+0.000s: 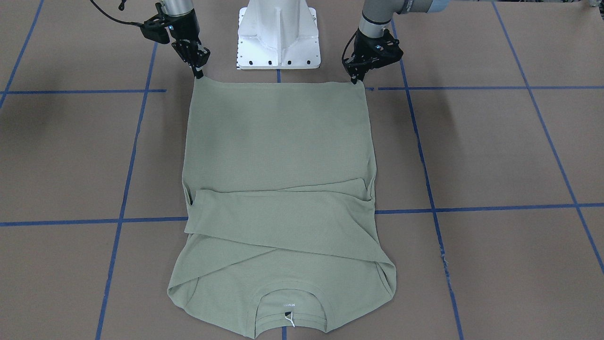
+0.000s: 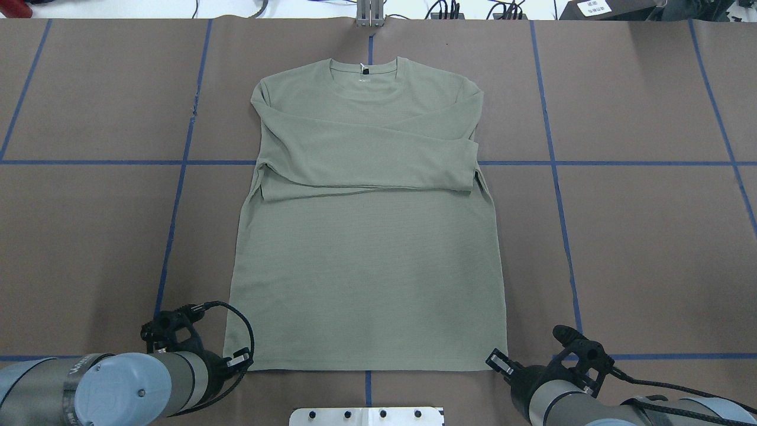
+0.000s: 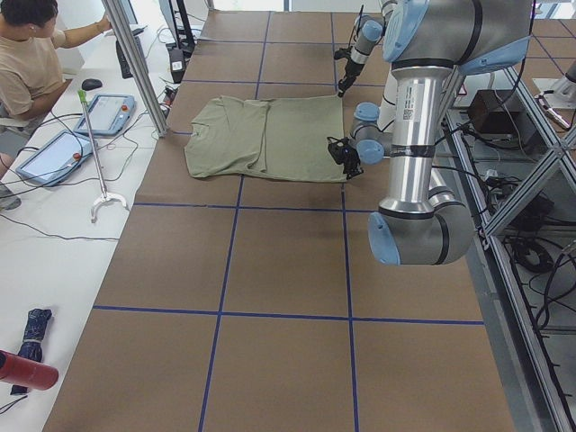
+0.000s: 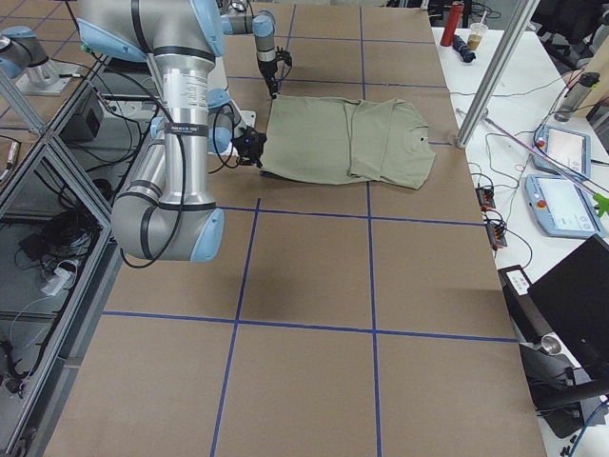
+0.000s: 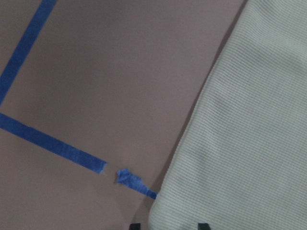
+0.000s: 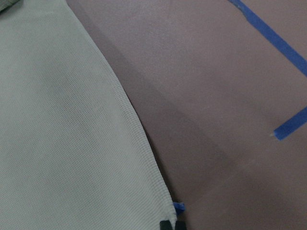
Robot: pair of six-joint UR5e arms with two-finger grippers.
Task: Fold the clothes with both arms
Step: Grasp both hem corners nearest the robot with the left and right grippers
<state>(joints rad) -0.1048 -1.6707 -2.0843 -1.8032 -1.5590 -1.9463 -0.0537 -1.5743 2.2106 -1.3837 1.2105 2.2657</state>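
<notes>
Already the shirt (image 1: pixel 278 141) lies flat on the tabletop (image 1: pixel 495 151), sleeves (image 1: pixel 283 222) crossed over its chest; the right end effector (image 1: pixel 198 74) pinches one hem corner (image 1: pixel 199 82) narrowly, the left end effector (image 1: pixel 355 79) straddles the other with jaws apart, so folding the body is likely what is left.

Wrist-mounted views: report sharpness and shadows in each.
Left wrist-mounted view: soft focus, the shirt's knit ribs look faint and washed pale, and a thin shadow runs along its edge on the table. Right wrist-mounted view: sharper, the knit grain is clear, and a broad darker shadow band lies on the table beside the shirt's edge. No glare in either.
</notes>
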